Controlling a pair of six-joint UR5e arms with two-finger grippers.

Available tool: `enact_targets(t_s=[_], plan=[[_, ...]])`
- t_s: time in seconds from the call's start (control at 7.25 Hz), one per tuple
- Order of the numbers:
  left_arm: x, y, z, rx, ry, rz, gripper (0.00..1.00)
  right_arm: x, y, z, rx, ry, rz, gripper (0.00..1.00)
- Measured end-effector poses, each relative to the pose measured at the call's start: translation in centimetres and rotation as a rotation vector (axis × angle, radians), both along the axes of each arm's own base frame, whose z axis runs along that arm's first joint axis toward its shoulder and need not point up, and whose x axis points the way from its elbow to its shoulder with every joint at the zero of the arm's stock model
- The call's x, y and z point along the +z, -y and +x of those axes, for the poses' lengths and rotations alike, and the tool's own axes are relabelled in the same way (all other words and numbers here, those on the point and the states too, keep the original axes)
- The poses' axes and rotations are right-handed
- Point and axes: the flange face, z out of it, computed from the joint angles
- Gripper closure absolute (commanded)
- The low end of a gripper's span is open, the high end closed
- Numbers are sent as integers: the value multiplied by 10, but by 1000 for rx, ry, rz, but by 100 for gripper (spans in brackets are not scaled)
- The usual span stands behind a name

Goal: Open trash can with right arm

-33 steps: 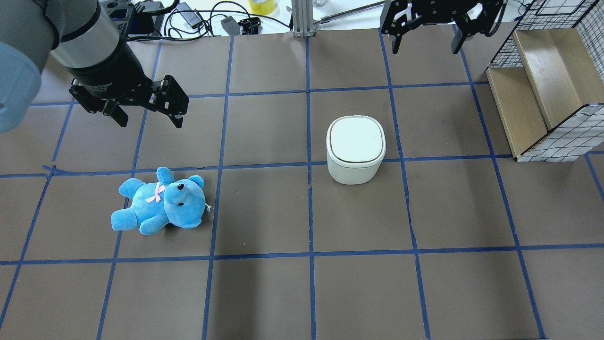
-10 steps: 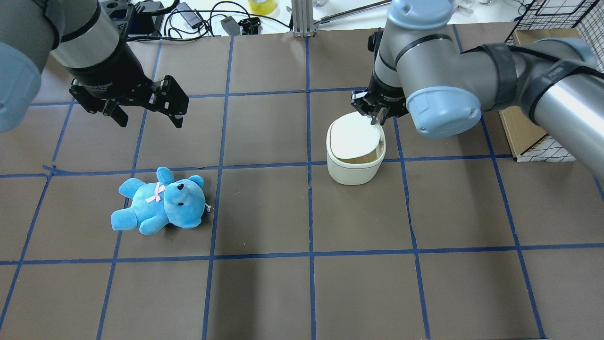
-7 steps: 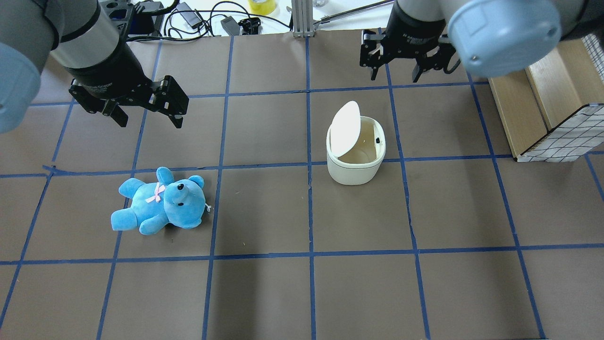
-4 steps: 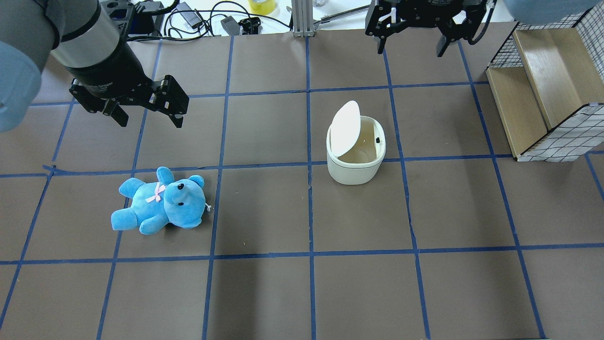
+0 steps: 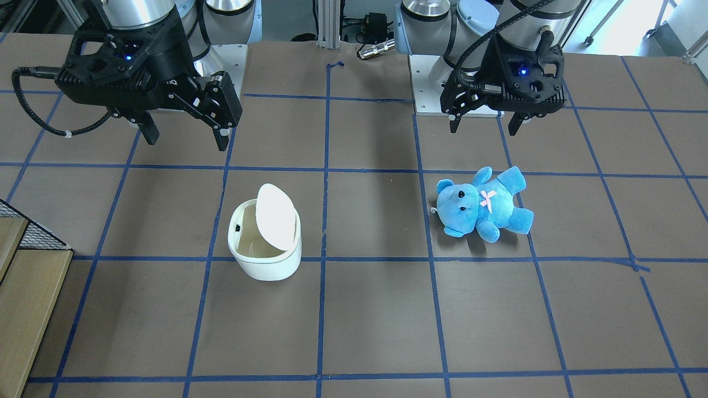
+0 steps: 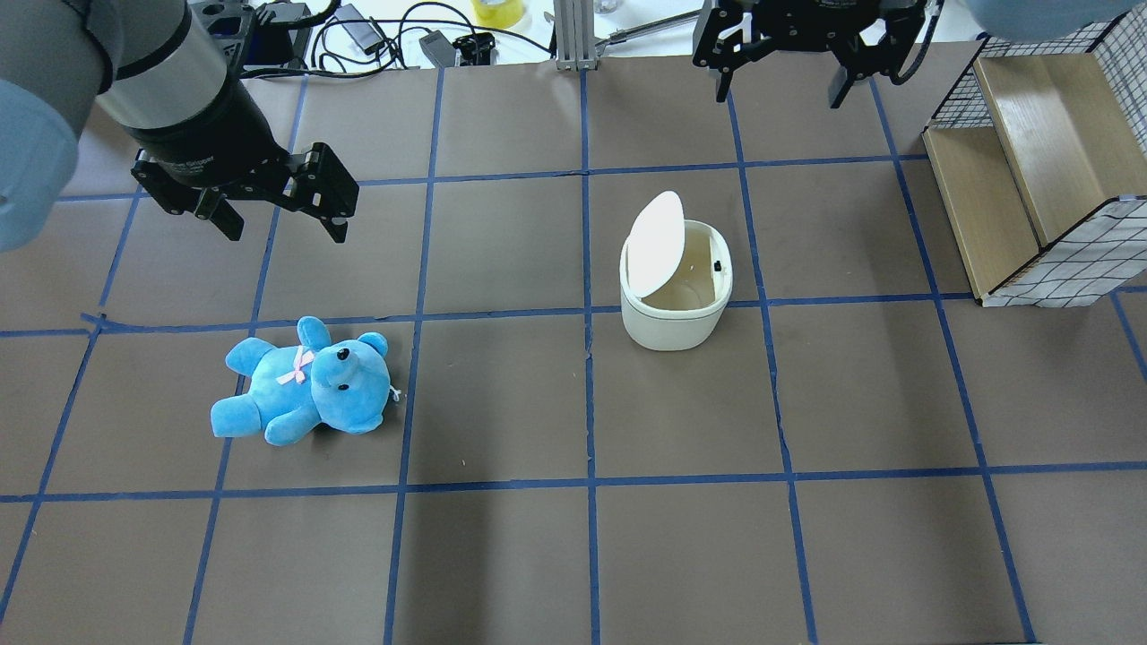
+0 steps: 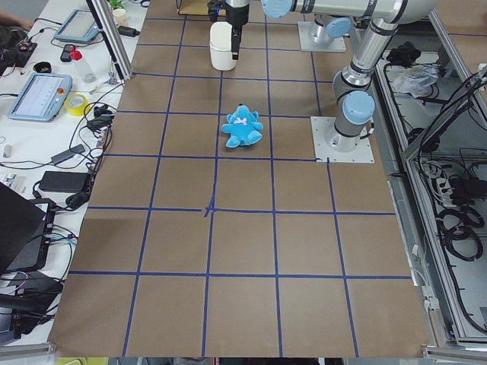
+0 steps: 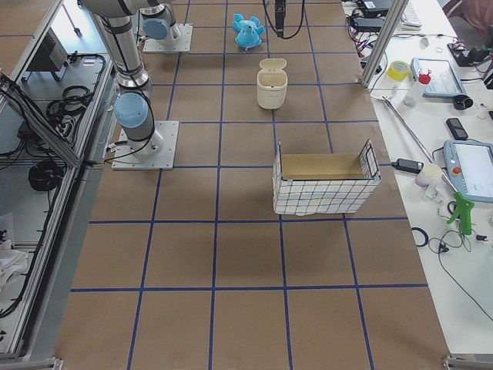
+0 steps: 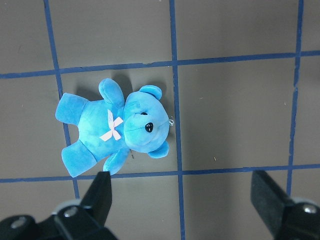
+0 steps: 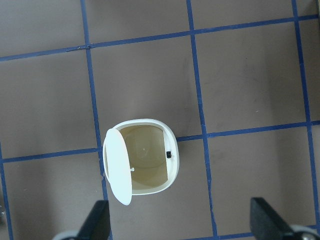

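The white trash can (image 6: 674,321) stands mid-table with its lid (image 6: 656,244) flipped up on edge, and its beige inside shows. It also shows in the front view (image 5: 265,266) and below the camera in the right wrist view (image 10: 172,145). My right gripper (image 6: 780,94) is open and empty, raised above the table's far edge, well apart from the can. In the front view the right gripper (image 5: 187,138) is at the upper left. My left gripper (image 6: 282,224) is open and empty, hovering above the blue teddy bear (image 6: 305,385).
The blue teddy bear (image 5: 481,204) lies on its back at my left, seen whole in the left wrist view (image 9: 115,130). A wire-and-wood crate (image 6: 1030,161) stands at the far right. Cables and small gear (image 6: 376,36) lie beyond the far edge.
My right gripper came down onto the closed lid's far right edge, the lid flipped up, and the gripper drew back up to the far edge. The left arm and bear have not moved.
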Motion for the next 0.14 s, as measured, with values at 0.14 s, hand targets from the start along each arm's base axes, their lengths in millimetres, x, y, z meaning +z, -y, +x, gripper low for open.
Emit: enact_targets(t_s=[0.14], plan=[[0,0,0,0,0,0,0,-1,0,0,0,0,1,0]])
